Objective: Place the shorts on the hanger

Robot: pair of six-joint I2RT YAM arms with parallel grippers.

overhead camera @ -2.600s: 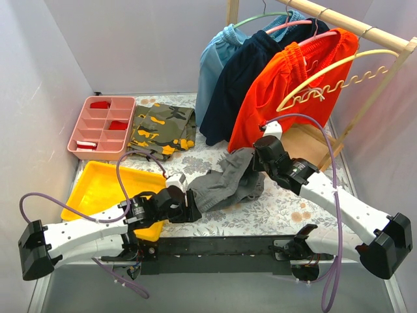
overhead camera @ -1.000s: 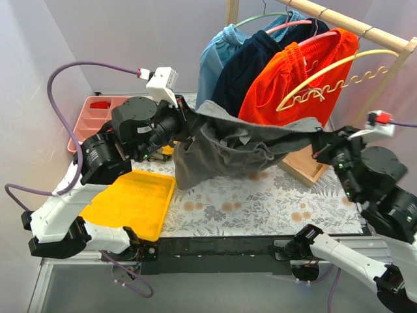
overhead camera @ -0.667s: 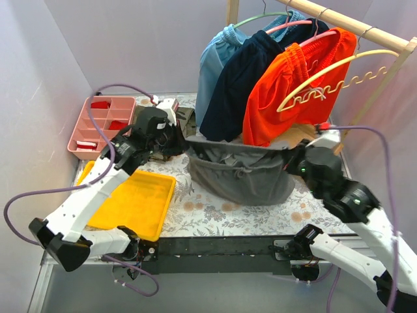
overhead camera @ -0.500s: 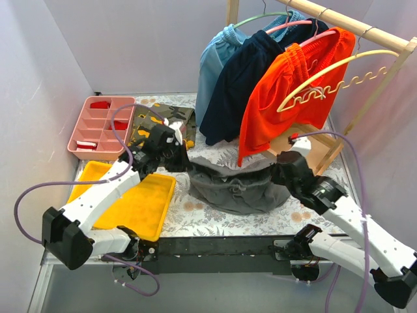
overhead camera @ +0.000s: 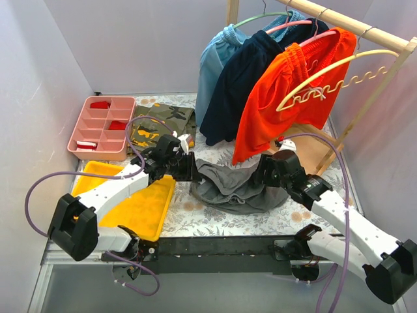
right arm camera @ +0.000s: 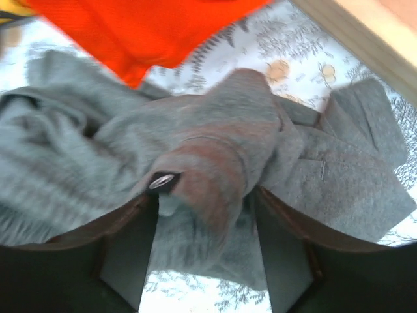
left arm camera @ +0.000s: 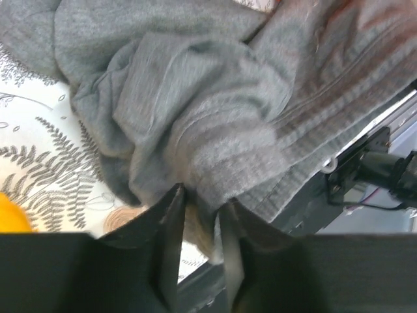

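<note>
The dark grey shorts (overhead camera: 234, 189) lie in a crumpled heap on the flowered cloth, between my two grippers. At the heap's left edge, my left gripper (overhead camera: 190, 171) (left arm camera: 201, 195) has its jaws a little apart, with a fold of the shorts (left arm camera: 195, 98) lying loose at their tips. My right gripper (overhead camera: 262, 176) (right arm camera: 205, 195) is at the heap's right edge, its jaws wide apart around a bunched waistband fold of the shorts (right arm camera: 339, 169). The cream hanger (overhead camera: 326, 83) with the wavy bar hangs bare on the rail, up right.
Orange shorts (overhead camera: 287, 91) (right arm camera: 150, 26), navy shorts (overhead camera: 238, 85) and a light blue garment (overhead camera: 215, 65) hang on the rail. The rack's wooden base (overhead camera: 306, 147) stands behind my right gripper. A yellow tray (overhead camera: 140, 202), pink divided tray (overhead camera: 101, 127) and camouflage garment (overhead camera: 159, 124) lie left.
Both arms have come down from holding the shorts stretched in the air and laid them on the table. Both pairs of jaws, shut on the fabric before, have parted.
</note>
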